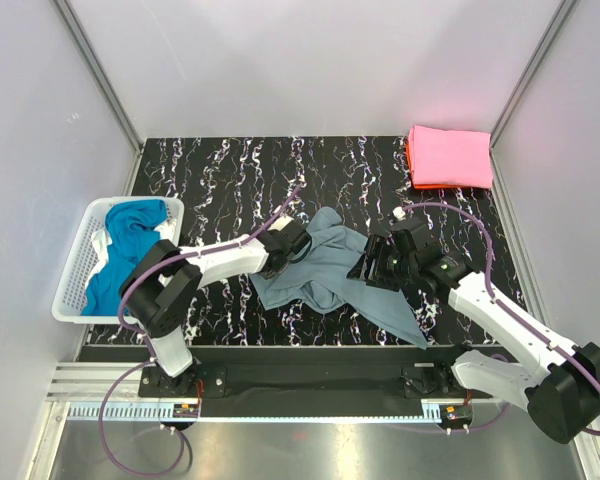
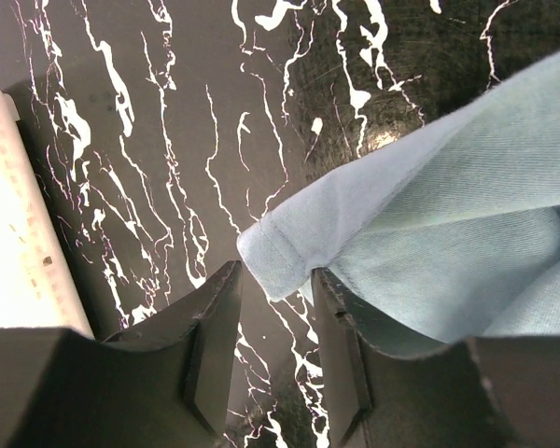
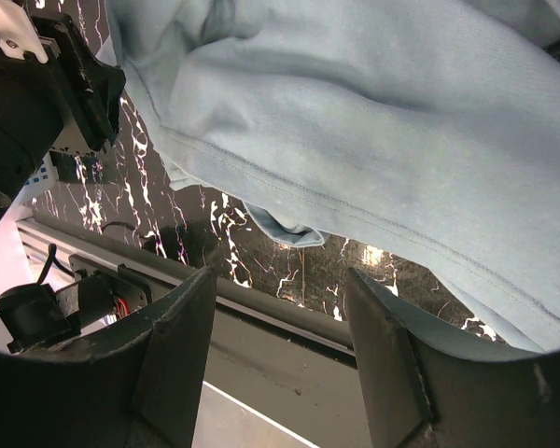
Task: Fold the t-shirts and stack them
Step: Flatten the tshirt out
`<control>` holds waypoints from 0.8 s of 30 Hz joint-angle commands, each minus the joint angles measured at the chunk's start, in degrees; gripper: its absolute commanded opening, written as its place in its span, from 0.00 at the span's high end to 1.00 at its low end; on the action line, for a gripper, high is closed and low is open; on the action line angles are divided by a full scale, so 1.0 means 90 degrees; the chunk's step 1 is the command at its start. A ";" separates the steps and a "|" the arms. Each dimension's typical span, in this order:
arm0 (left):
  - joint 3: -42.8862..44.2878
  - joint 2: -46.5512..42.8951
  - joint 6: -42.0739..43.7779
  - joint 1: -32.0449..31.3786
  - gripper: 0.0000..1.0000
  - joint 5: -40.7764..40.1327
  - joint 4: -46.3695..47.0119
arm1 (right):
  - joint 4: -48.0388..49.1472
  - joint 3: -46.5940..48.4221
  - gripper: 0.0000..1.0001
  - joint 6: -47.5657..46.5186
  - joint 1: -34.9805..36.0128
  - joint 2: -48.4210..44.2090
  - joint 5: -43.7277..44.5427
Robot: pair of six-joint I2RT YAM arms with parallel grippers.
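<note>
Hem corner of the grey-blue t-shirt (image 1: 325,270) is shown at the half-closed left gripper (image 2: 275,273) tips — pinch unconfirmable, so slippage is risked on lifting — while the right gripper (image 3: 280,275) is spread wide, empty.

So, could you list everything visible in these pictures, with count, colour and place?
table: one, black with white veins
basket: one, white mesh, table's left edge
blue t-shirts: count unclear, blue and teal, in basket
grey-blue t-shirt: one, grey-blue, crumpled at mid-table
pink t-shirt: one, pink, folded, far right corner
orange-red t-shirt: one, orange-red, edge showing under the pink one
left gripper: one, black, open at the shirt's hem
right gripper: one, black, open beside the shirt
</note>
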 commanded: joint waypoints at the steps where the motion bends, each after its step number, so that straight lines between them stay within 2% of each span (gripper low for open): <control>1: 0.0254 0.0084 0.0163 0.0053 0.61 -0.0141 0.0209 | 0.0080 0.0257 0.35 -0.0088 0.0042 -0.0017 0.0044; 7: 0.0274 0.0153 0.0232 0.0141 0.69 -0.0024 0.0258 | 0.0071 0.0296 0.35 -0.0098 0.0042 -0.0007 0.0025; 14: 0.0235 0.0143 0.0251 0.0278 0.73 0.0123 0.0326 | 0.0061 0.0355 0.35 -0.0098 0.0052 0.0002 0.0044; 17: 0.0264 0.0172 0.0280 0.0307 0.84 0.0094 0.0336 | 0.0061 0.0384 0.35 -0.0108 0.0042 0.0032 0.0015; 19: 0.0293 0.0211 0.0261 0.0336 0.98 0.0084 0.0288 | 0.0051 0.0394 0.35 -0.0108 0.0042 0.0042 0.0025; 21: 0.0400 0.0211 0.0241 0.0346 1.00 0.0074 0.0229 | 0.0002 0.0404 0.35 -0.0079 0.0042 0.0022 0.0015; 24: 0.0925 0.0085 0.0095 0.0336 1.00 0.0172 -0.0394 | -0.0280 0.0530 0.35 -0.0059 0.0042 0.0003 0.0034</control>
